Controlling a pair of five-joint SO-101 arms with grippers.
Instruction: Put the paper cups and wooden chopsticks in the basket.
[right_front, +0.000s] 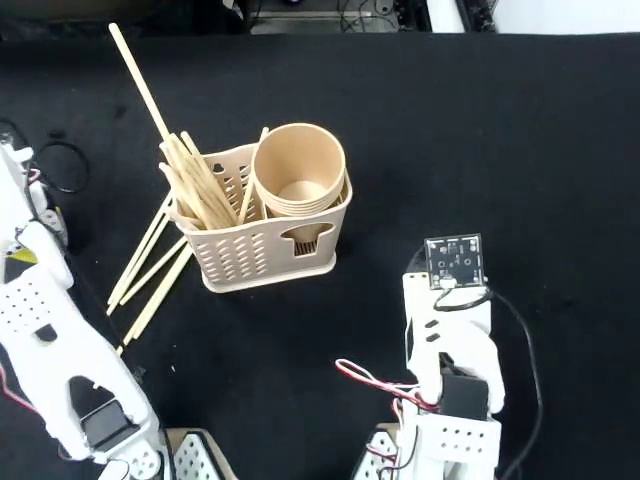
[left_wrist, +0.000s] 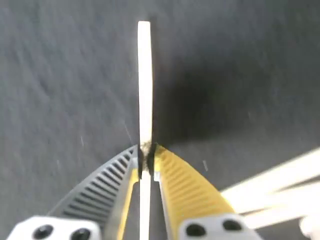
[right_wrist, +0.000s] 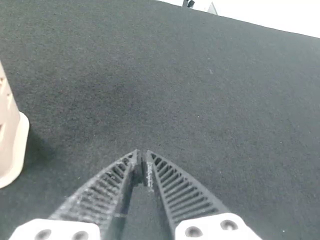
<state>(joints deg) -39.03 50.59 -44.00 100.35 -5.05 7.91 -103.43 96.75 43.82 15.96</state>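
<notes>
**Chopstick, held** (left_wrist: 144, 80). One wooden stick, clamped between the fingers of the left hand (left_wrist: 146, 152), which grips it partway along so that a long end sticks out past the fingertips. It lies over the black counter (right_front: 480, 130); whether its tip touches the cloth cannot be told.

**Chopsticks, loose** (right_front: 150, 270). A few sticks on the counter, slanting against the left side of the basket (right_front: 262, 255).

**Chopsticks, stowed** (right_front: 195, 185). A bundle standing tilted in the basket's left compartment, with one long stick reaching well above the rest.

**Cups** (right_front: 298, 175). Paper, nested in a stack, upright in the right compartment.

**Right hand** (right_wrist: 141, 162). Clenched on nothing, low over bare counter, well apart from the basket.

**Handling, judged.** The sticks are likely light, stiff, thin and smooth, so prone to swivel or slide in a pinch. A grip near the middle should keep one balanced. The leaning ones are best taken where they stand clear of each other. The cups are likely light and easily crushed.

**Surface.** Black cloth, matt, probably giving some friction. A flat stick leaves little to get under.

**Room.** A dark cable loop (right_front: 60, 165) lies at the left edge, and wires and equipment lie beyond the far edge.
</notes>
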